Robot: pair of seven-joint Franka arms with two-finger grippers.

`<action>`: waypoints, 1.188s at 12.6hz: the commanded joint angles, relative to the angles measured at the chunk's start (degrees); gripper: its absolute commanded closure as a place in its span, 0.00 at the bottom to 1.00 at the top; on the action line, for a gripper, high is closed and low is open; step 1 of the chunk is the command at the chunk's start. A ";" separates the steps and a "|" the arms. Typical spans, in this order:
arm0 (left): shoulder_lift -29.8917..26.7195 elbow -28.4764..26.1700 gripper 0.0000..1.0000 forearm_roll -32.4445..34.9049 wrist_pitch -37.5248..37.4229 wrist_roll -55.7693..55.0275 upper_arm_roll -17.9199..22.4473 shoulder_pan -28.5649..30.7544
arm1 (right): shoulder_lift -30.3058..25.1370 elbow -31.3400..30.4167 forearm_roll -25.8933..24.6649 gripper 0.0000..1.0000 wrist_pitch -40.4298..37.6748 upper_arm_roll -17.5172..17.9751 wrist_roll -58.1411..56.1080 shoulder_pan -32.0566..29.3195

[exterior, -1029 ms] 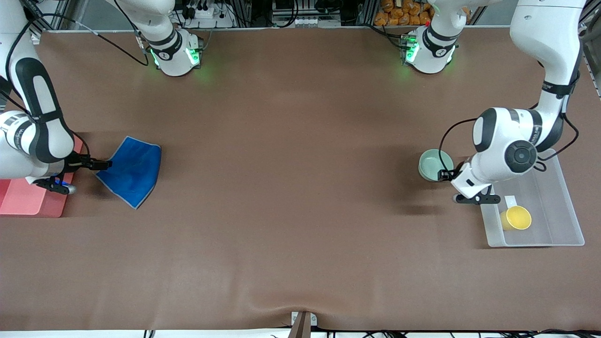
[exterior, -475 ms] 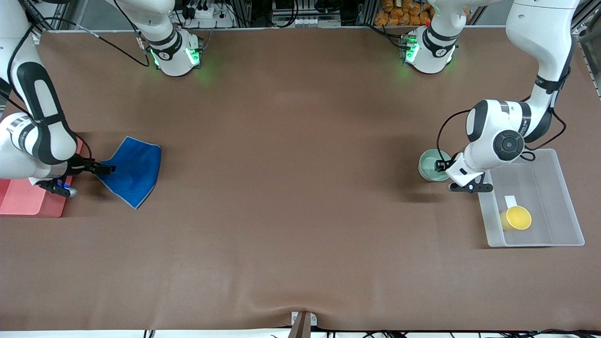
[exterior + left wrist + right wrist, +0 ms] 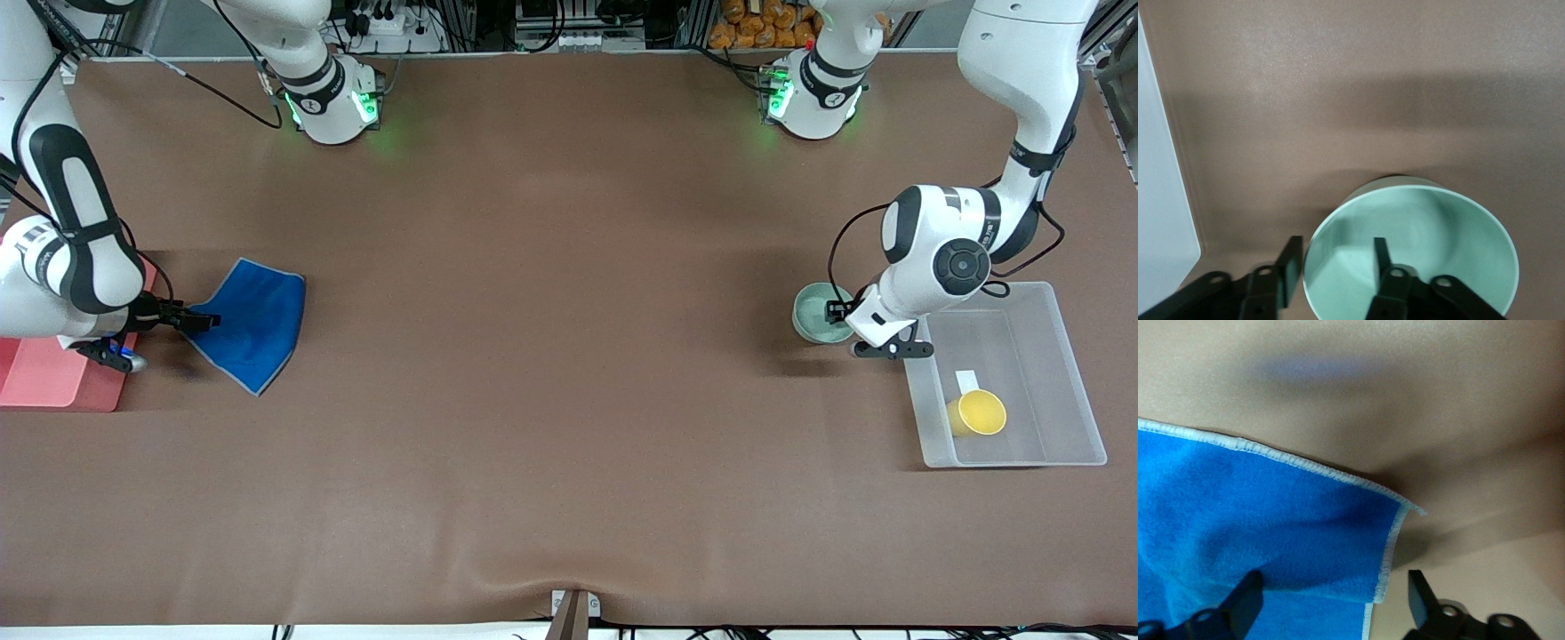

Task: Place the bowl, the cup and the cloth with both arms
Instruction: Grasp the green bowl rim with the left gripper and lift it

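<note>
The mint-green bowl (image 3: 814, 311) (image 3: 1438, 233) stands on the table beside the clear bin (image 3: 1036, 351). My left gripper (image 3: 837, 314) (image 3: 1336, 261) straddles the bowl's rim on the side toward the bin, open, with one finger inside and one just outside. The yellow cup (image 3: 980, 412) sits in the bin. The blue cloth (image 3: 255, 322) (image 3: 1258, 520) lies flat toward the right arm's end of the table. My right gripper (image 3: 201, 320) (image 3: 1333, 592) is low over the cloth's corner, open, with the grey edging between its fingers.
A pink tray (image 3: 44, 378) lies at the right arm's end of the table, partly under that arm. The bin's wall (image 3: 1158, 200) shows close by in the left wrist view. Brown table stretches between cloth and bowl.
My left gripper moved from over the bin's edge to the bowl's rim and its fingers narrowed. My right gripper slid a little farther onto the cloth's corner.
</note>
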 commanded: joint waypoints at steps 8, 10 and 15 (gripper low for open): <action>-2.44 7.16 1.00 1.80 -8.70 -0.40 -0.29 2.38 | 0.17 -0.01 1.63 1.00 -0.20 0.80 -1.07 -0.35; -2.44 12.88 1.00 1.27 -15.58 -0.06 -0.38 2.55 | 0.17 -0.01 1.63 1.00 -0.20 0.80 -1.07 -0.44; -2.18 25.37 1.00 -1.09 -28.06 5.72 0.85 5.08 | 0.17 -0.01 1.63 1.00 -0.11 0.80 -1.07 -0.09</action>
